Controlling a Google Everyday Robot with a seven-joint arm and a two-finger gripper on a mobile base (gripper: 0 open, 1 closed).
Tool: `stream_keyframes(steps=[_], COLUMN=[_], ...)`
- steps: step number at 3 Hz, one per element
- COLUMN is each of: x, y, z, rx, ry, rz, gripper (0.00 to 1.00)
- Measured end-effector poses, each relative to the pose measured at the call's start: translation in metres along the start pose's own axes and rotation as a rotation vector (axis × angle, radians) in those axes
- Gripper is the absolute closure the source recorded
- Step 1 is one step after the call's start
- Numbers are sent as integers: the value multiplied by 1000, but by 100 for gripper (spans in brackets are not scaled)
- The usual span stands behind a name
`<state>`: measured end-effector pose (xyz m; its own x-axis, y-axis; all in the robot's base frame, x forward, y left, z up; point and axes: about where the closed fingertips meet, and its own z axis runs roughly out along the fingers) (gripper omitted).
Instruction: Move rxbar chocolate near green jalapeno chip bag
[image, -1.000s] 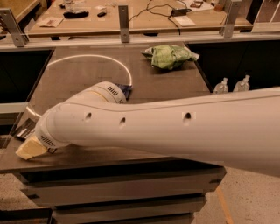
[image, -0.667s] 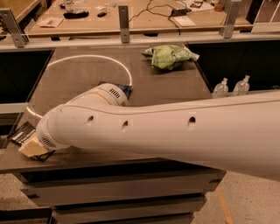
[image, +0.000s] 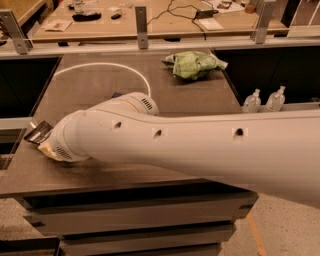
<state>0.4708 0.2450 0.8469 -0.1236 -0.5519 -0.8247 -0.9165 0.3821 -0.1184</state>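
The rxbar chocolate (image: 37, 132), a dark flat wrapper with white lettering, sticks out tilted from my gripper (image: 44, 143) at the left edge of the dark table (image: 200, 102). The gripper is shut on it, and my white arm (image: 190, 145) hides most of the fingers. The green jalapeno chip bag (image: 193, 65), crumpled and light green, lies at the far right of the table, well away from the bar.
A white cable loop (image: 100, 66) lies on the far left of the table. A small dark flat item (image: 116, 94) peeks out behind the arm. Two small clear bottles (image: 264, 100) stand off the table's right side. A cluttered desk (image: 150, 20) with metal posts runs behind.
My gripper and the rxbar chocolate have moved together up and to the right from the table's front left corner. The chip bag has not moved.
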Motion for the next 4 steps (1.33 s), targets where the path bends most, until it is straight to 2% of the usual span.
stream_keyframes(steps=[1, 2, 3, 4], x=[-8, -17, -9, 36], y=[-24, -40, -30, -59], z=[-10, -11, -9, -44], rx=[0, -60, -218, -225], ry=[-26, -90, -160, -181], rz=[14, 95, 191, 168], gripper=[100, 100, 100, 100])
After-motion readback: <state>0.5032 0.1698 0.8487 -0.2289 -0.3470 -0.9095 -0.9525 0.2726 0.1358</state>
